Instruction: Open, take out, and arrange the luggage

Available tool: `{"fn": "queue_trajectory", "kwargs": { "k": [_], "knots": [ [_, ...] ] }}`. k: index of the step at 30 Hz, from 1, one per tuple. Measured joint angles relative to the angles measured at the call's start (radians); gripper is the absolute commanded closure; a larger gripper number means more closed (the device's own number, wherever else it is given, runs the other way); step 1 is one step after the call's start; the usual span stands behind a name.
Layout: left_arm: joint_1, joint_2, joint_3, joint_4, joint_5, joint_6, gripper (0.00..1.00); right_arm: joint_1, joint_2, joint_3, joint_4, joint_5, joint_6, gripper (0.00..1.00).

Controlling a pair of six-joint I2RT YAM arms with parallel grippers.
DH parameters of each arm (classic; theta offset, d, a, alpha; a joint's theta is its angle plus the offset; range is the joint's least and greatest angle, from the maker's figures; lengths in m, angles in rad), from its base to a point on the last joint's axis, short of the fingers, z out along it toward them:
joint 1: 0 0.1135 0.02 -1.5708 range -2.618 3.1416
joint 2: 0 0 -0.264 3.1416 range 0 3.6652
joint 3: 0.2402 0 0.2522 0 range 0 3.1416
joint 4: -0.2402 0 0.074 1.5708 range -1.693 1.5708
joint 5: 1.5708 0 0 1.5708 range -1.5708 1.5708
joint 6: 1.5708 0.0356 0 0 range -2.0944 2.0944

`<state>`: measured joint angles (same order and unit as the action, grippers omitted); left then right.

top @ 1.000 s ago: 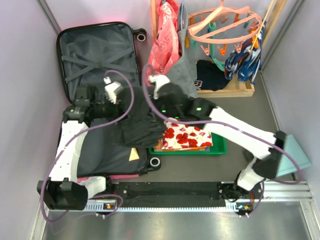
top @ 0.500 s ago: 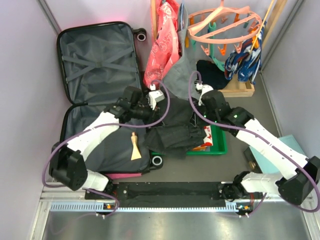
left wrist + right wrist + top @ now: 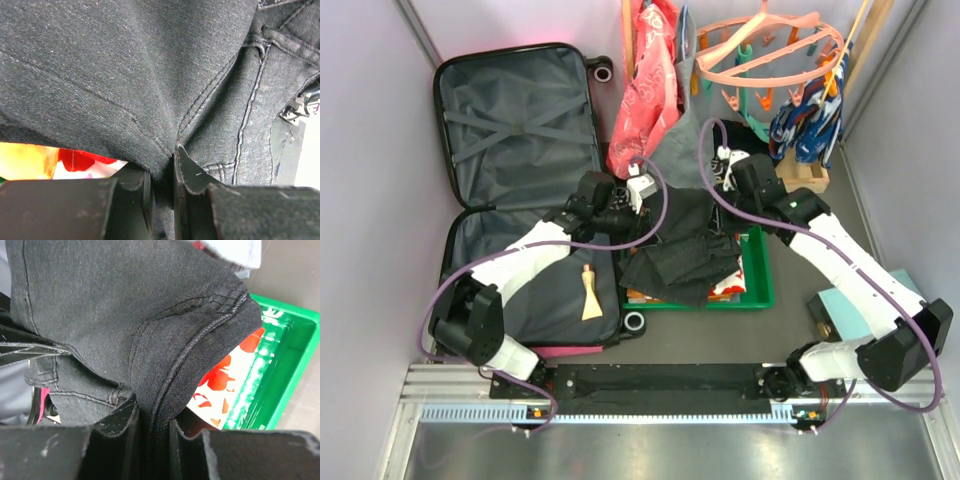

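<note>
Left gripper (image 3: 162, 165) I find clamped on a fold of the black jeans (image 3: 682, 258); the right gripper (image 3: 152, 420) likewise pinches their seamed edge. The garment spans the green tray (image 3: 766, 285), overhanging its left rim. The luggage (image 3: 515, 120) lies open against the left wall. Floor (image 3: 720, 335) shows bare at the tray's near edge.

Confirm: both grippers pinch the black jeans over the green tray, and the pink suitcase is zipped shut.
Not shut: the top view shows the pink suitcase lying open, grey lining exposed. The left gripper and right gripper do pinch the black jeans over the green tray.
</note>
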<state>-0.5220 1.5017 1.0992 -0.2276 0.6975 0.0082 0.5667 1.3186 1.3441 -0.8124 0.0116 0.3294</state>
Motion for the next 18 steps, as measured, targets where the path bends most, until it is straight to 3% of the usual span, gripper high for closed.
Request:
{"fn": "queue_trajectory", "kwargs": {
  "k": [2, 3, 4, 6, 8, 9, 13, 15, 18],
  "knots": [
    [-0.003, 0.0, 0.0, 0.019, -0.004, -0.006, 0.83, -0.019, 0.013, 0.024, -0.01, -0.023, -0.01, 1.0],
    [-0.004, 0.0, 0.0, 0.023, -0.007, -0.006, 0.59, -0.027, 0.018, 0.027, -0.011, -0.029, -0.013, 0.95],
    [-0.004, 0.002, 0.0, 0.025, -0.011, -0.005, 0.47, -0.031, 0.027, 0.032, -0.012, -0.037, -0.016, 0.92],
    [-0.003, 0.012, 0.0, 0.015, -0.035, 0.01, 0.37, -0.036, 0.054, 0.031, -0.004, -0.061, -0.015, 0.84],
    [-0.001, 0.028, 0.001, -0.019, -0.071, 0.032, 0.35, -0.047, 0.085, 0.012, 0.025, -0.084, -0.011, 0.81],
    [0.001, 0.039, 0.003, -0.042, -0.093, 0.047, 0.34, -0.05, 0.097, -0.004, 0.037, -0.09, -0.005, 0.74],
    [0.021, 0.065, 0.026, -0.152, -0.146, 0.094, 0.23, -0.055, 0.142, -0.087, 0.072, -0.076, 0.022, 0.62],
    [0.041, 0.065, 0.044, -0.201, -0.149, 0.111, 0.22, -0.063, 0.154, -0.109, 0.071, -0.052, 0.032, 0.5],
    [0.07, 0.054, 0.061, -0.254, -0.153, 0.152, 0.27, -0.086, 0.154, -0.122, 0.066, -0.017, 0.042, 0.42]
  ]
}}
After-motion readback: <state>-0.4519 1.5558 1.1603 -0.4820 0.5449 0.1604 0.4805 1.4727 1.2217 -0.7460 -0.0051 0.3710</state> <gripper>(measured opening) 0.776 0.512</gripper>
